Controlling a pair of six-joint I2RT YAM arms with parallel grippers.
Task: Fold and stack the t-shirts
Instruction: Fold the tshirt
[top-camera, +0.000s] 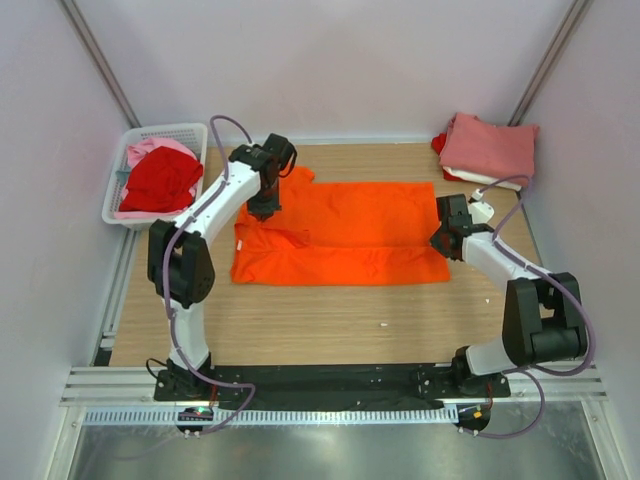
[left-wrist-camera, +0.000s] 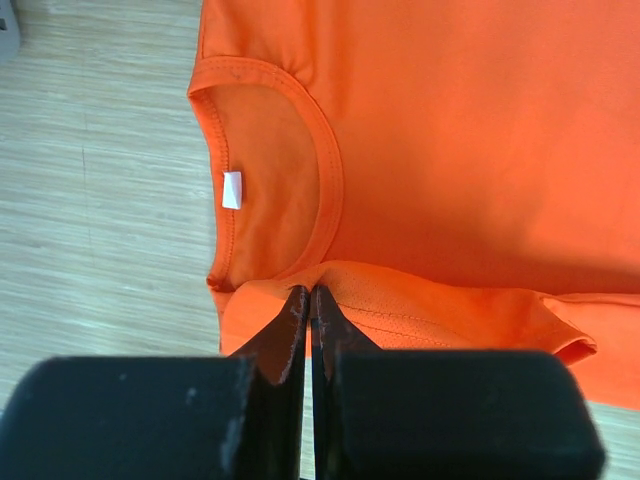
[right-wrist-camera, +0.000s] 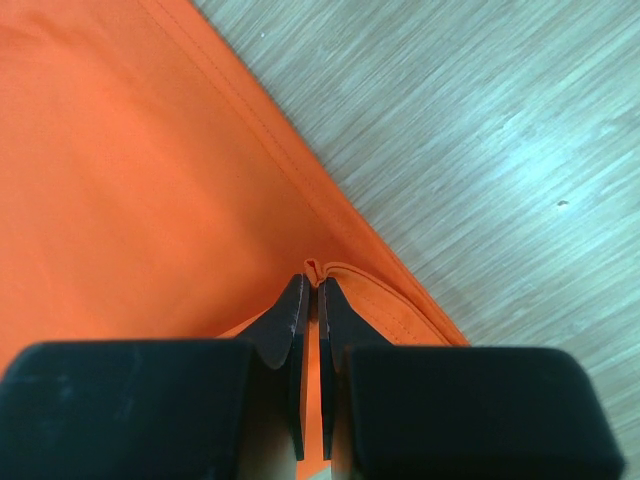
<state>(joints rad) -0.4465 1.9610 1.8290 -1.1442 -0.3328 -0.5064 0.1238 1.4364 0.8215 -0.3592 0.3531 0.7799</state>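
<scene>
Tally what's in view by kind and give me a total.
Spread orange t-shirt: 1
Folded stack of shirts: 1
White mesh basket holding loose shirts: 1
Grippers: 2, left gripper and right gripper, both pinching orange cloth
Total: 5

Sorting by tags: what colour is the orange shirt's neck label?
White neck label, best in left wrist view.
</scene>
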